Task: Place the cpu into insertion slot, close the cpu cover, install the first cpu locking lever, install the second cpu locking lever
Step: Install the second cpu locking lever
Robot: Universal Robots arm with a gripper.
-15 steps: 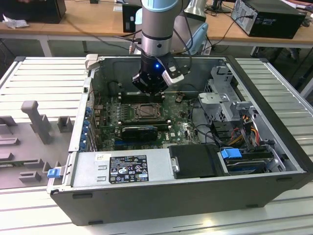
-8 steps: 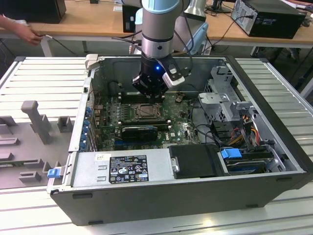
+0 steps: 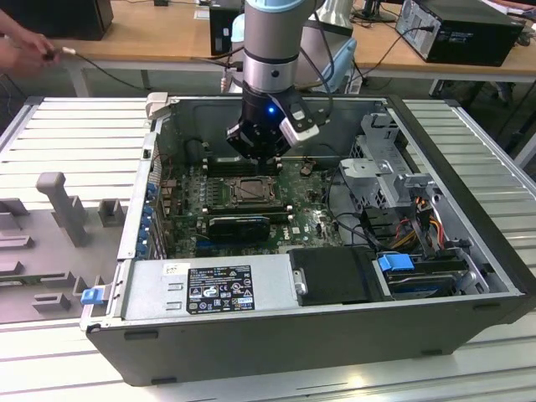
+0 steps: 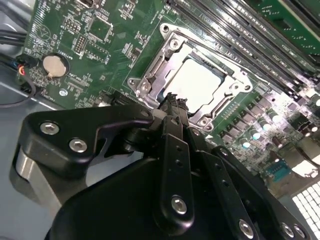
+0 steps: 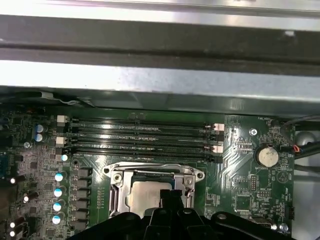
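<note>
- Wooden desks and a slatted grey counter [image 3: 469, 151] surround the open computer case [image 3: 276, 335].
- My tool [image 4: 172, 100] hangs over the insertion slot [image 4: 192, 82], fingers clenched together, grasping nothing.
- I see the cpu [image 4: 197, 80] seated, the cpu cover [image 5: 150, 175] down around it; I judge the levers remain.
- Labels stay unread.

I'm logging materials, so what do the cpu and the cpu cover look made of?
The cpu looks like matte pale grey metal: a flat, evenly dull face. The cpu cover looks like bright stamped steel, thin and glinting at its edges, though plating can't be ruled out.
</note>
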